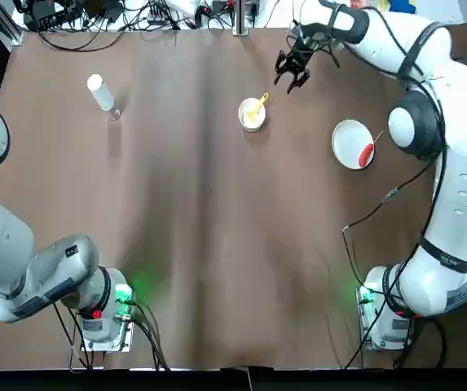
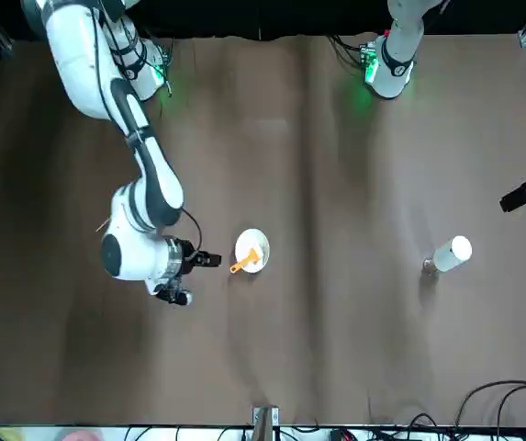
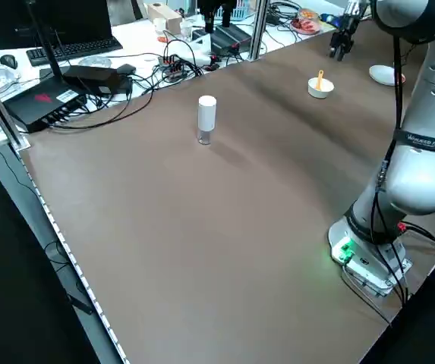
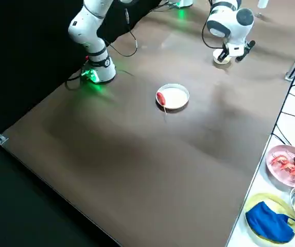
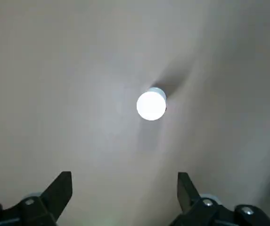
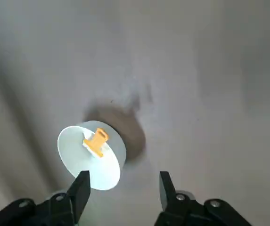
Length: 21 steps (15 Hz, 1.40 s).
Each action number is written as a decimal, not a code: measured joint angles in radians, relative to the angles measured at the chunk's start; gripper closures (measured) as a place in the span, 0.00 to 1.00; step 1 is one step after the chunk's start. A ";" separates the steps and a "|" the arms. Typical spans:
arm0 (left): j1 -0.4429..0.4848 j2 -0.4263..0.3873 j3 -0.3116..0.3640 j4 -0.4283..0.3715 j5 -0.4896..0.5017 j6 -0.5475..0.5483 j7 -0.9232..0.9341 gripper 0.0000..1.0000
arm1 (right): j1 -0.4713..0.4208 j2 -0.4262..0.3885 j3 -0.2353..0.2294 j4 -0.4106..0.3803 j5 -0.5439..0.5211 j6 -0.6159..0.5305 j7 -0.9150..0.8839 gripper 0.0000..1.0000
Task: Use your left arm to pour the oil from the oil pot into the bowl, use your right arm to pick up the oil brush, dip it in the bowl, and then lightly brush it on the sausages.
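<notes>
- Left tool (image 5: pixel 124 190): black, angular, fingers wide apart, near the upright white cylindrical oil pot (image 1: pixel 101 93).
- Right tool (image 6: pixel 125 190): fingers wide, near the round white bowl (image 1: pixel 252 115) holding the yellow-orange oil brush (image 1: pixel 258 105).
- Glossy red sausage (image 1: pixel 366 155) on the round plate (image 1: pixel 348 140).

The desk (image 1: pixel 200 244) is a plain, even brown. On its left, the oil pot (image 1: pixel 100 91) is white above and clear at its lower end. Toward the far middle, the bowl (image 1: pixel 251 115) is white, and the oil brush (image 1: pixel 259 104) in it is yellow-orange. Farther right, the plate (image 1: pixel 348 142) is plain white, and the sausage (image 1: pixel 366 155) on it is red. Both arms are white and grey with black cables, and their jaws are black. Green light glows at each near base. Beyond the far edge, a cloth (image 4: pixel 270 223) is solid blue.
</notes>
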 joint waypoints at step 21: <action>-0.001 0.010 0.000 0.000 0.009 0.000 0.000 0.01 | -0.188 -0.601 0.003 -0.048 -0.539 -0.502 -0.209 0.00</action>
